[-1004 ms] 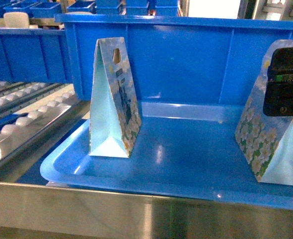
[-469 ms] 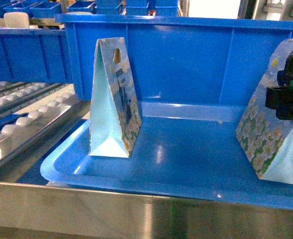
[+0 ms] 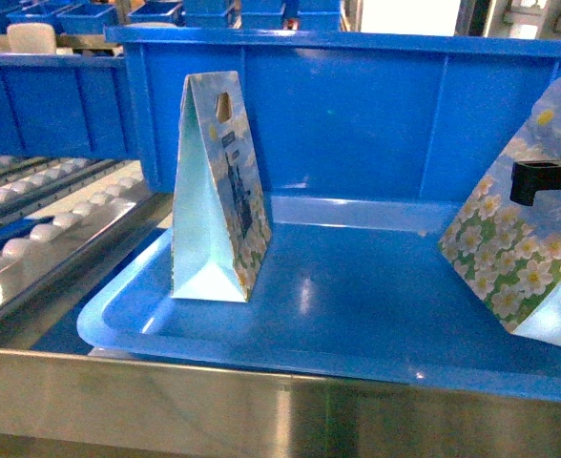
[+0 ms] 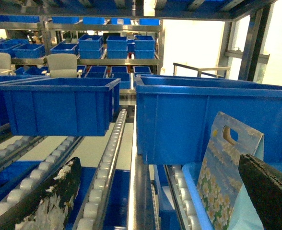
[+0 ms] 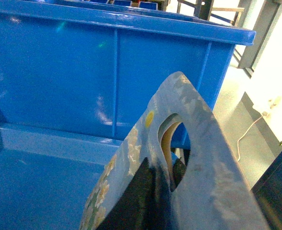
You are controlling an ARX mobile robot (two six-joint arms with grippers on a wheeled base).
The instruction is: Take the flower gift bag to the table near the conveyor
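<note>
Two gift bags stand on the blue tray (image 3: 290, 334): a pale one (image 3: 214, 191) upright at left, and the flower gift bag (image 3: 519, 258) tilted at right, clamped near its handle by the right gripper (image 3: 557, 181). The left gripper (image 4: 155, 201) is parted.

the right tool (image 3: 557, 181) shows in the head view as a flat black bracket with squared edges. in the left wrist view the left tool (image 4: 150, 201) has two dark fingers (image 4: 45, 201), one with a worn, whitish, flaking pad
</note>
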